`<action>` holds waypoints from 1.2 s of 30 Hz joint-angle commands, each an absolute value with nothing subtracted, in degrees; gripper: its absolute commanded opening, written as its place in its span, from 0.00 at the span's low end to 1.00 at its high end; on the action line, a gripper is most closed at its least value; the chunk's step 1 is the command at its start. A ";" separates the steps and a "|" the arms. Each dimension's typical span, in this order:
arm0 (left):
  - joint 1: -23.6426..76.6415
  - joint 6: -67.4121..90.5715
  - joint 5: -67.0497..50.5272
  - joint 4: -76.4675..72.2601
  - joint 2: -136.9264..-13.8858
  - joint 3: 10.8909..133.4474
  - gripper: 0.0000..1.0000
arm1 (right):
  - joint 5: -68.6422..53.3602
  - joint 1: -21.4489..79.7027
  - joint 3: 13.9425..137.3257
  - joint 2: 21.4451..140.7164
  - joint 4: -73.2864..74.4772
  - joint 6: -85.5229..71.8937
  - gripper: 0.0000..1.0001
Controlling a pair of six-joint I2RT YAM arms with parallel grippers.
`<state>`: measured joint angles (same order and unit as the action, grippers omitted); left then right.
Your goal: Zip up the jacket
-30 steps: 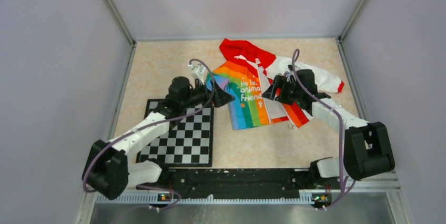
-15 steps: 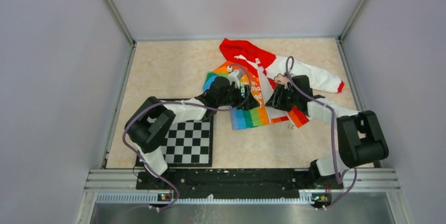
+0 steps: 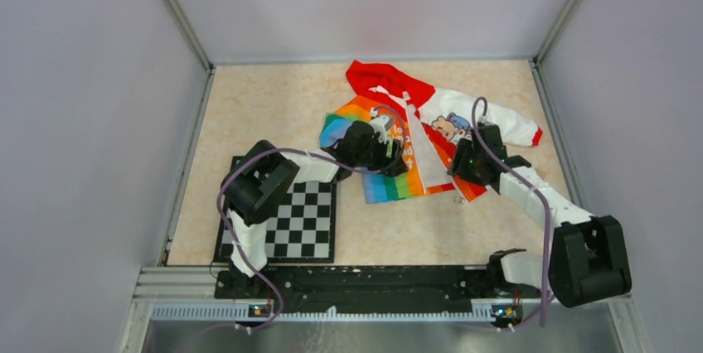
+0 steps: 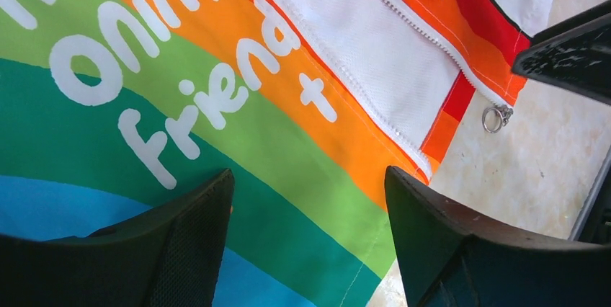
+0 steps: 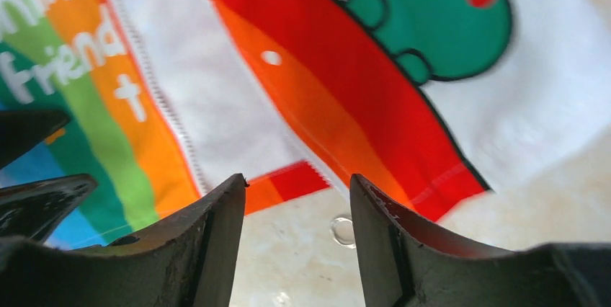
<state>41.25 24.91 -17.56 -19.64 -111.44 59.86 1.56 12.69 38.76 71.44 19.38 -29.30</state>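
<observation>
The jacket (image 3: 414, 133) lies open at the back middle of the table, red hood away from the arms, rainbow half on the left, white cartoon half on the right. The white zipper (image 4: 403, 47) runs between them, and its ring pull (image 4: 496, 117) lies on the table at the hem, also in the right wrist view (image 5: 343, 230). My left gripper (image 3: 396, 162) is open over the rainbow half (image 4: 274, 170) near the hem. My right gripper (image 3: 463, 169) is open just above the hem and the ring pull, holding nothing.
A black-and-white checkerboard mat (image 3: 290, 216) lies at the front left. Grey walls (image 3: 99, 121) close in the table on three sides. The black rail (image 3: 373, 278) with the arm bases runs along the near edge.
My left gripper has moved right, onto the rainbow half near the hem. My right gripper has pulled back right and toward the front, off the jacket's middle to its lower hem.
</observation>
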 commanded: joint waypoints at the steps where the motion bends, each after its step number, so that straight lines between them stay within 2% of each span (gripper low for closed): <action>1: 41.48 23.20 -14.67 -20.02 -110.77 58.51 0.81 | 12.54 12.04 40.97 68.21 30.41 -34.03 0.55; 6: 41.44 23.05 -14.19 -21.36 -109.78 56.97 0.82 | 15.49 11.99 38.97 65.93 34.78 -42.48 0.51; 12: 41.31 22.86 -13.60 -22.03 -108.67 55.68 0.84 | 17.61 9.81 35.82 64.75 33.01 -43.34 0.48; 15: 41.31 22.24 -14.58 -24.12 -107.44 54.35 0.84 | 10.27 4.58 31.23 62.96 25.87 -40.23 0.48; 17: 41.31 21.74 -15.66 -26.19 -106.14 52.82 0.85 | 0.51 0.93 27.75 61.90 20.32 -36.84 0.48; 20: 41.35 20.68 -17.17 -28.31 -104.03 51.51 0.87 | -8.38 0.20 23.97 60.70 12.42 -35.13 0.49; 25: 41.69 23.60 -21.76 -28.41 -102.13 52.73 0.89 | -13.41 0.24 20.17 61.58 5.30 -36.55 0.47; 28: 42.85 26.98 -25.18 -30.86 -103.54 55.01 0.89 | -13.85 0.26 19.43 62.42 3.91 -36.30 0.35; 33: 44.08 33.49 -27.59 -30.35 -109.02 62.25 0.85 | -15.80 0.25 18.76 61.60 2.36 -36.23 0.08; 34: 44.18 35.26 -27.93 -30.97 -110.22 63.33 0.85 | -16.05 0.26 18.69 61.41 2.33 -36.02 0.00; 36: 44.25 38.57 -28.64 -33.59 -112.21 64.06 0.83 | -17.37 0.26 18.06 60.89 1.42 -36.02 0.00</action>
<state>43.86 31.20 -25.52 -27.77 -108.84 60.88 -14.28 0.47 18.61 62.02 5.34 -36.67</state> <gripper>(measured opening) 0.843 0.014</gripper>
